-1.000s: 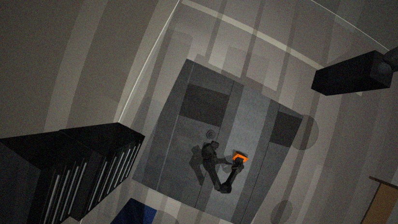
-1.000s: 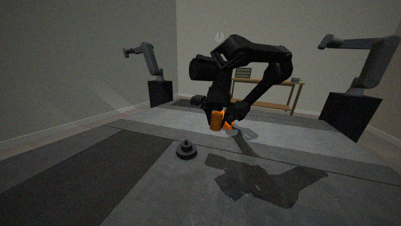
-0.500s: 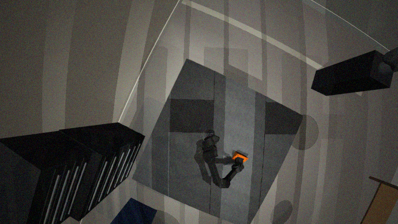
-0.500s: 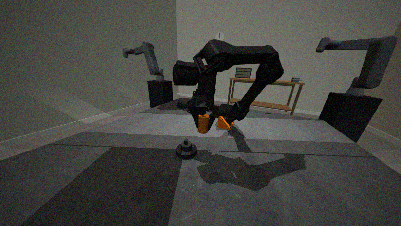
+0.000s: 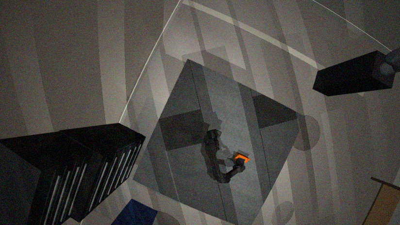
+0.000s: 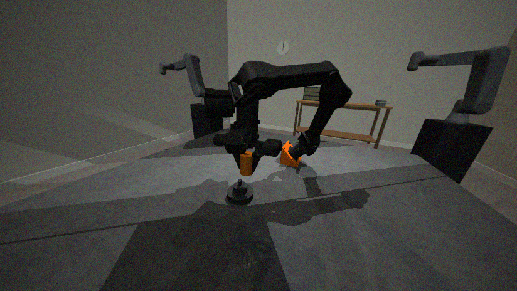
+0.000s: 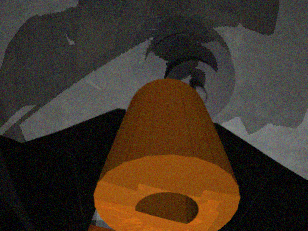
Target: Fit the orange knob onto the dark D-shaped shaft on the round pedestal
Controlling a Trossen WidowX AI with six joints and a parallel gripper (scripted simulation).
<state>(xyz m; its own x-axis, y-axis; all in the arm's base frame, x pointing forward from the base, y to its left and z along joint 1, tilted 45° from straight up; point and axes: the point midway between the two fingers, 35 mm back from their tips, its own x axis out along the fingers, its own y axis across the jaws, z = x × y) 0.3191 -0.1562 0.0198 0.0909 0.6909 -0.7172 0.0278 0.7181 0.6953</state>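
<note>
The orange knob (image 6: 246, 165) (image 7: 169, 131) is upright and held between the fingers of my gripper (image 6: 247, 169) (image 7: 166, 124), which is shut on it. The knob's near end shows a D-shaped hole in the wrist view. The round dark pedestal (image 6: 239, 198) (image 7: 226, 74) stands on the table below the knob. Its thin shaft (image 6: 239, 182) (image 7: 198, 78) points up, slightly left of the knob's lower end in the exterior view, with a visible gap between them. In the top view the arm hides the knob and pedestal. The shaft's flat side cannot be made out.
An orange bracket (image 5: 241, 156) (image 6: 287, 158) stands at the arm's base, behind and right of the knob in the exterior view. Two grey arms (image 6: 195, 77) (image 6: 482, 81) stand on dark blocks beyond the table (image 6: 361, 238). A wooden shelf (image 6: 347, 105) is at the back. Dark shadows cross the table.
</note>
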